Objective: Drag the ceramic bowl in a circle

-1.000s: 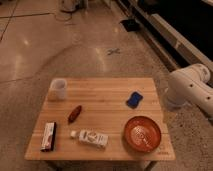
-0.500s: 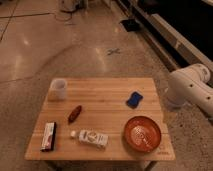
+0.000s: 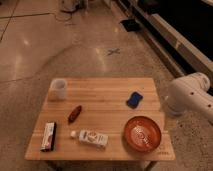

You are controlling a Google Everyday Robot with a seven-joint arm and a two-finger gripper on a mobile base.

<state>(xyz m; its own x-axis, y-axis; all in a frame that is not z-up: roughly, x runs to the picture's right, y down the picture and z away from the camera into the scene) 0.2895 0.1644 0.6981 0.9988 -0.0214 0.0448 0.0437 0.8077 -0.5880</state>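
Wooden worktop (image 3: 107,90) in the middle of the view, looked down on from the front, on a pale speckled floor (image 3: 45,45).

Near the front right corner of the worktop: ceramic bowl (image 3: 143,134), round, orange-red, upright, with a faint pale pattern inside. Set just inside the right and front edges. Touched by nothing.

Behind the bowl and a little to its left, apart from it: small blue sponge (image 3: 134,99), lying flat at a slant.

At the back left corner: pale cup (image 3: 58,89), upright.

Left of centre: small dark red oblong thing (image 3: 74,113), lying tilted; kind not clear.

Along the front edge, left of the bowl and apart from it: white bottle (image 3: 92,138) on its side, cap end to the left, dark print on the label.

Near the front left corner: flat bar-shaped packet (image 3: 48,136), white with a black strip, lying lengthwise front to back.

At the right edge of the view, beside the worktop and off it: white rounded arm (image 3: 190,97), its bulky joint about level with the sponge, running out of frame to the right. Well apart from the bowl.

Gripper cannot be made out; only the arm clearly on show. Whether the jaws are wide or narrow, cannot tell.

On the floor beyond the worktop: blue cross-shaped mark (image 3: 113,51), and farther back a dark flat thing (image 3: 129,24).
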